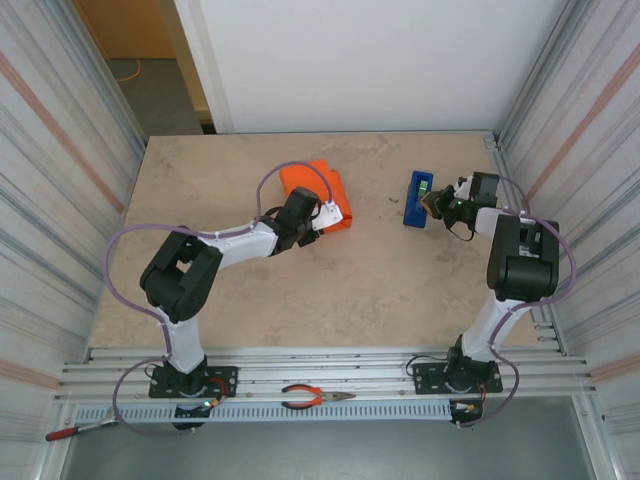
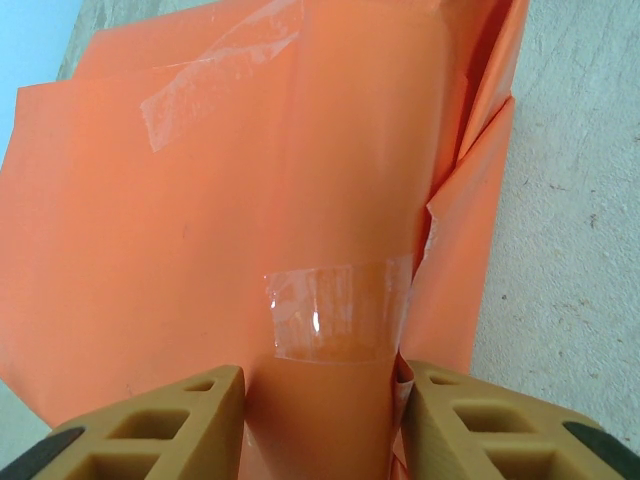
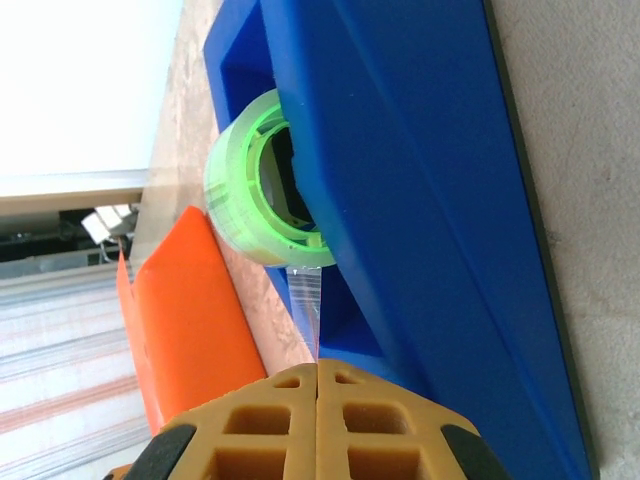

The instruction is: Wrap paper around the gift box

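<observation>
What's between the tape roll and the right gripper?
A clear tape strip runs from the roll down into the shut right gripper. This shows in the right wrist view.

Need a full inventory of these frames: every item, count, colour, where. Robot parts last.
gift box: 1, orange block, wrapped, far centre-left of table
paper: 1, orange, folded round the box
tape strips: 2, clear, stuck on the paper
tape dispenser: 1, blue, far centre-right of table
tape roll: 1, clear on green core, in the dispenser
tape end: 1, clear, runs from roll into right fingertips
pliers: 1, orange handles, on near rail
red-handled tool: 1, near-left corner
table: 1, beige stone look
left gripper: 1, tan fingers apart over the wrapped box; grip unclear
right gripper: 1, tan, shut on tape end
</observation>
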